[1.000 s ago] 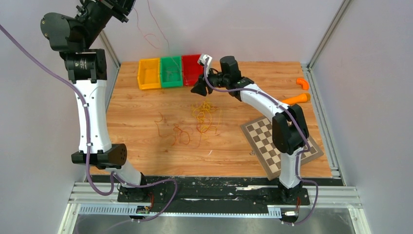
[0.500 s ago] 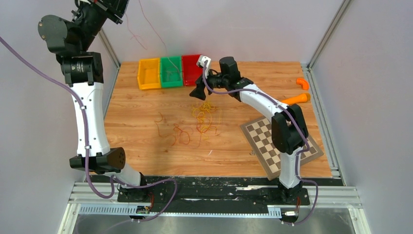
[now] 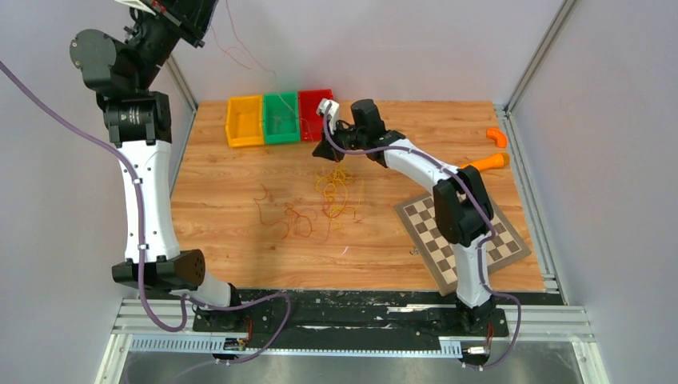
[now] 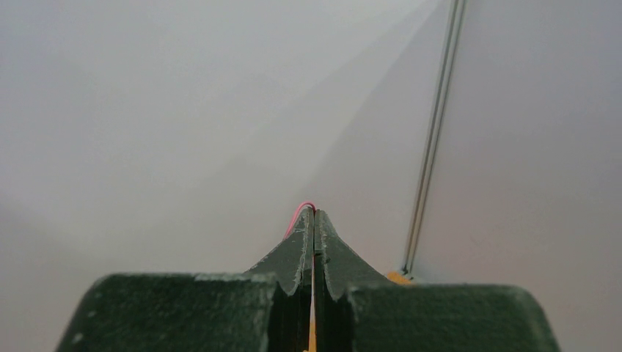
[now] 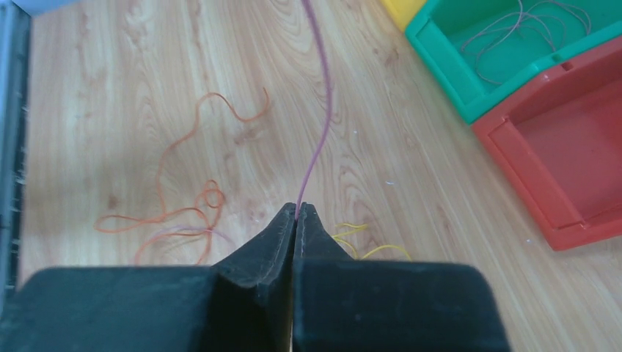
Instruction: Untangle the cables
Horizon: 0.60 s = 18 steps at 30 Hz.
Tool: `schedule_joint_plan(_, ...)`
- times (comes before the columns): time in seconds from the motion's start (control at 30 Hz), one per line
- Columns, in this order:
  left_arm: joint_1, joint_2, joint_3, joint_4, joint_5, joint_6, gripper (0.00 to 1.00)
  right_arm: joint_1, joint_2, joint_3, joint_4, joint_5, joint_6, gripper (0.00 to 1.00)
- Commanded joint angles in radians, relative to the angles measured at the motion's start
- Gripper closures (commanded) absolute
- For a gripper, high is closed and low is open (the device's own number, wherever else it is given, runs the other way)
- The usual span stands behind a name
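Observation:
A thin red cable [image 3: 264,68] hangs slack between my two grippers. My left gripper [image 3: 200,24] is raised high at the back left and is shut on its upper end; the left wrist view shows the strand [image 4: 299,214] pinched at the tips of that gripper [image 4: 314,213]. My right gripper [image 3: 323,150] hovers low in front of the red bin [image 3: 313,112] and is shut on the cable's lower end [image 5: 323,110]. A yellow tangle [image 3: 336,188] and loose orange strands [image 3: 292,220] lie on the table; both also show in the right wrist view, yellow [image 5: 359,242] and orange [image 5: 183,213].
A yellow bin [image 3: 245,120], a green bin [image 3: 281,117] holding thin strands [image 5: 513,29], and the red bin stand in a row at the back. A checkerboard [image 3: 460,232] lies at the right front. Two orange pieces [image 3: 486,163] [image 3: 497,137] lie at the far right.
My right gripper has closed on the red cable. My left arm has shifted slightly at the top, still holding the cable.

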Motion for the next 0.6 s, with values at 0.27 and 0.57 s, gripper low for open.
schedule_joint_plan(0.27,0.012,-0.214,-0.584,-0.006,0.12,0.239,1.0,0.009,-0.32,0.136,0.091,-0.051,0.326,1.0)
schedule_joint_plan(0.57,-0.045,-0.271,-0.834,0.068,0.444,0.241,1.0,0.022,-0.295,0.132,0.186,-0.121,0.424,1.0)
